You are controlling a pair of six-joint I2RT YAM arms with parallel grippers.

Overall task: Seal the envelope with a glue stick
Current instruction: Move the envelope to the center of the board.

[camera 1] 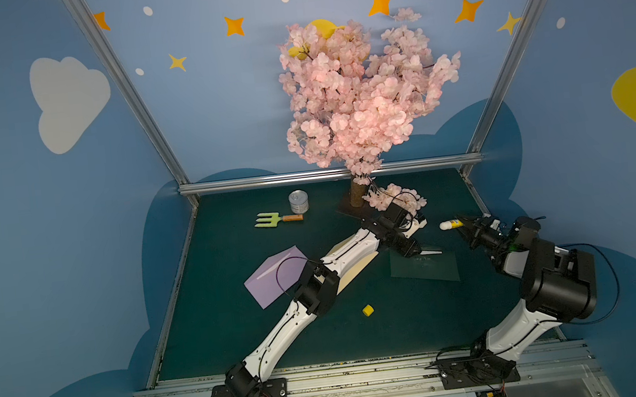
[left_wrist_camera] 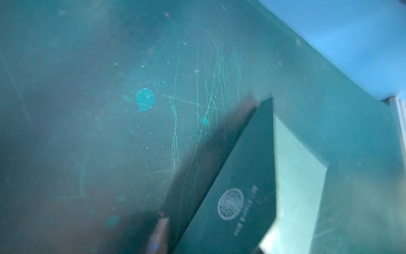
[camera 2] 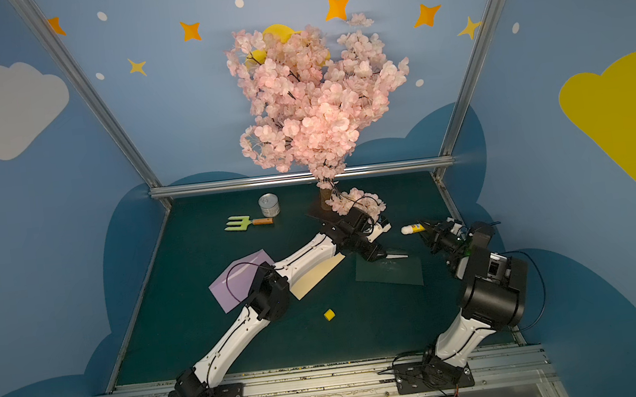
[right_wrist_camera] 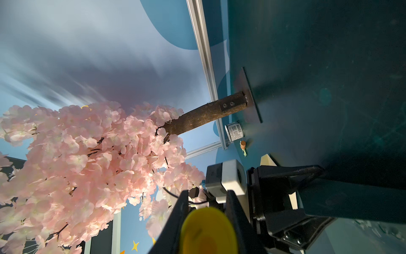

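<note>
**Glue stick and envelope.** The glue stick (camera 1: 451, 224), light, rigid and smooth-walled, is clamped by its barrel in the right hand (camera 1: 464, 225), tip exposed. The envelope (camera 2: 313, 278), thin and limp, best pressed flat, lies on the desk (camera 1: 404, 328) at 8 o'clock from that hand, a short way off. The left hand (camera 1: 431, 252) meets the dark green envelope (camera 1: 426, 270); its grip cannot be told.

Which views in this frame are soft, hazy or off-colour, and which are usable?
Left wrist view: hazy, teal-tinted, one corner smeared dark, yet the dark green envelope shows its emblem. Right wrist view: the glue stick, close to the lens, is out of focus; the blossom tree is sharp. Both top views: sharp throughout.
</note>
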